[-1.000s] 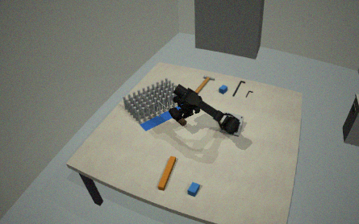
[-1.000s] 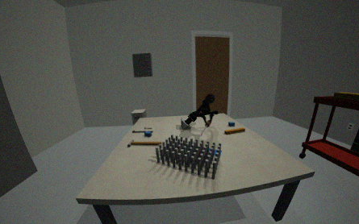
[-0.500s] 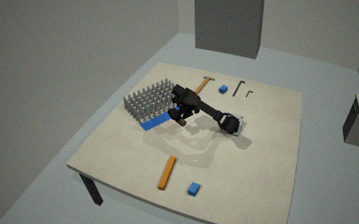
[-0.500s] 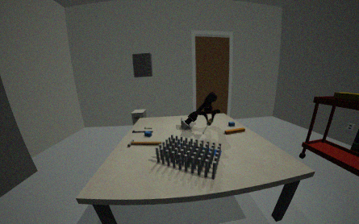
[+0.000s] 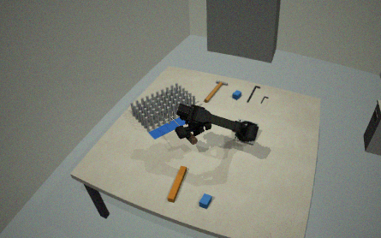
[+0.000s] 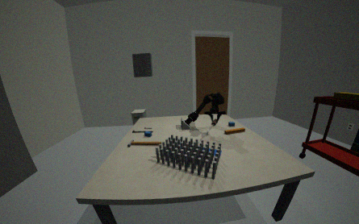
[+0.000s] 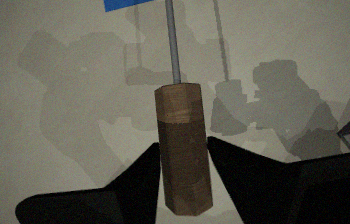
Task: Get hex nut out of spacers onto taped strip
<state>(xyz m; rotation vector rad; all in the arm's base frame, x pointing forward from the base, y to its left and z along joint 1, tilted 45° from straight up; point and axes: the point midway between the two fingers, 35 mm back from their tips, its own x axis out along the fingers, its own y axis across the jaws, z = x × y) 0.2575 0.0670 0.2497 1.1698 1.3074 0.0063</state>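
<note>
My gripper (image 5: 194,133) (image 6: 215,118) (image 7: 183,144) is shut on the wooden handle (image 5: 193,139) (image 7: 182,165) of a tool with a thin metal rod (image 7: 174,45). It holds the tool above the table, on the arm's side of the taped strip. The rod runs out of the top of the wrist view, so its end is hidden there. The blue taped strip (image 5: 162,129) (image 7: 126,4) lies in front of the metal spacers (image 5: 160,105) (image 6: 187,155), which stand upright in rows. I cannot make out the hex nut in any view.
A hammer (image 5: 213,92) (image 6: 147,143), a blue block (image 5: 236,94) (image 6: 148,134) and two dark hex keys lie beyond the arm in the top view. An orange bar (image 5: 177,184) (image 6: 235,130) and another blue block (image 5: 205,200) (image 6: 231,124) lie on the opposite side.
</note>
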